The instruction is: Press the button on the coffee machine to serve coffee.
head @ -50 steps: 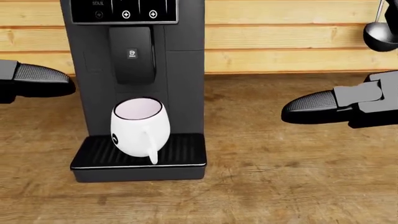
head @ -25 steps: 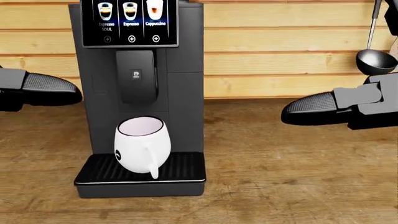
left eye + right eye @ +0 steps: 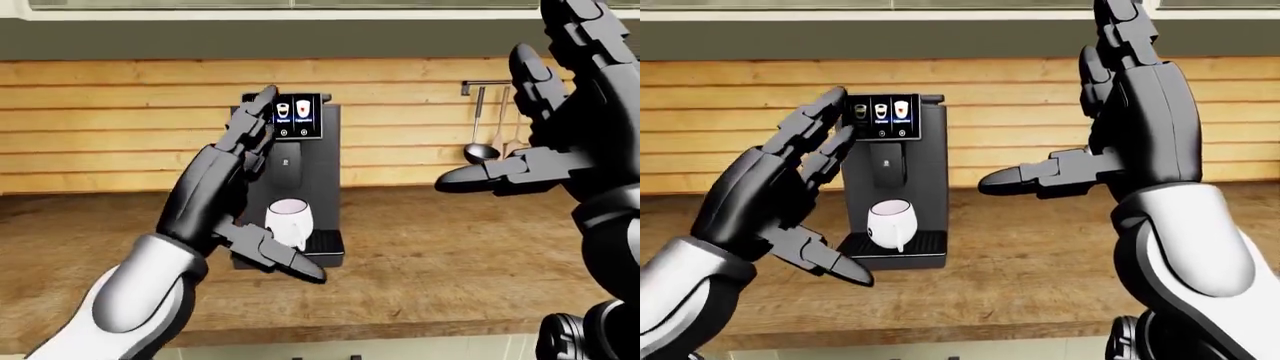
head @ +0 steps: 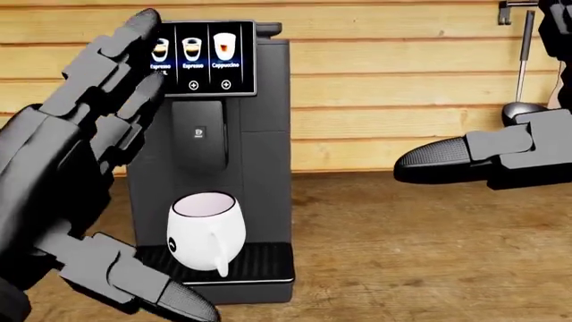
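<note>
The dark grey coffee machine (image 4: 259, 154) stands on a wooden counter against a plank wall. Its lit screen (image 4: 210, 50) shows three drinks, each with a small round button (image 4: 225, 84) below it. A white mug (image 4: 206, 231) sits on the drip tray (image 4: 263, 261) under the spout. My left hand (image 3: 815, 191) is raised and open, its fingertips (image 4: 145, 19) at the screen's left edge and covering the leftmost drink; whether they touch is unclear. My right hand (image 3: 1080, 112) is open, held high to the right of the machine, thumb (image 4: 442, 157) pointing left.
A ladle (image 4: 523, 111) and other utensils (image 3: 480, 150) hang from a wall rail to the right of the machine. The wooden counter (image 4: 420, 255) spreads right of the machine; its near edge (image 3: 400, 330) runs along the bottom of the left-eye view.
The camera has tilted up, so the machine sits lower and its screen shows fully. My left hand rose from the left edge to the screen's left side. The right hand stayed.
</note>
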You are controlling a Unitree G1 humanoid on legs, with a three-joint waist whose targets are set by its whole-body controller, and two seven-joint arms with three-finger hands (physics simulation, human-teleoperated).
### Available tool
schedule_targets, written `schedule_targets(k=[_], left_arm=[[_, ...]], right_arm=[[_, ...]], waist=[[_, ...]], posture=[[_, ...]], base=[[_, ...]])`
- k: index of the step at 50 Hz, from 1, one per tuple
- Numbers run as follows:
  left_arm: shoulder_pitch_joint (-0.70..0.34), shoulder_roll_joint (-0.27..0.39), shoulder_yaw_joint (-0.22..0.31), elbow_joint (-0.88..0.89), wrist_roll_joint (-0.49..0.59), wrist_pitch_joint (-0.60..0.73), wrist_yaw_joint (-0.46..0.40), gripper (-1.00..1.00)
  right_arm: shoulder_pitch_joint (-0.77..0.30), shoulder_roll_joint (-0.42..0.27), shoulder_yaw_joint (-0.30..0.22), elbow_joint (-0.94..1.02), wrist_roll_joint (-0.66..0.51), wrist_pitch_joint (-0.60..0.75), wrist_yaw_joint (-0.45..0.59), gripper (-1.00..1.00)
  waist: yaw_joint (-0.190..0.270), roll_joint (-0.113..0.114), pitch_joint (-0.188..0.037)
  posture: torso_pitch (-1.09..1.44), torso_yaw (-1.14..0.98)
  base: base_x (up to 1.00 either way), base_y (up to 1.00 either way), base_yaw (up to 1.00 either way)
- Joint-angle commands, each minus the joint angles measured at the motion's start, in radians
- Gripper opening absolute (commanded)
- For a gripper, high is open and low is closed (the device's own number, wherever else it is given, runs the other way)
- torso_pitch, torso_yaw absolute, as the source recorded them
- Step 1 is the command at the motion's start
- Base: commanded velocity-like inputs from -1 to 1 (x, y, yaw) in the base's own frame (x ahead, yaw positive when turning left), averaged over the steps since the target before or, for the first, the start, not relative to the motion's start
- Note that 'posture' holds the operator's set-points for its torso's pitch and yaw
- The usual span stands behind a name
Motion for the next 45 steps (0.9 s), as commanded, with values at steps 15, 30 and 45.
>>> schedule_targets(k=[15,30,45], left_arm=[[0.125,-0.172,-0.297,0.118,0.735,-0.183,-0.381,1.0],[0.194,-0.347,-0.301,0.327,1.077,-0.394,-0.61,1.0],[0.166,-0.4,-0.268,0.474,1.123,-0.489,-0.623,1.0]], right_arm=[[-0.018,0.06,0.013,-0.018,-0.202,0.01,0.138,1.0],[-0.028,0.115,0.029,-0.046,-0.367,0.048,0.263,1.0],[-0.043,0.145,0.039,-0.065,-0.484,0.076,0.356,1.0]], waist=[[0.004,-0.017,-0.007],[0.01,-0.031,-0.02],[0.009,-0.032,-0.021]], posture=[[-0.85,0.0],[-0.85,0.0],[-0.85,0.0]], base=[[0.0,0.0,0.0],[0.0,0.0,0.0],[0.0,0.0,0.0]])
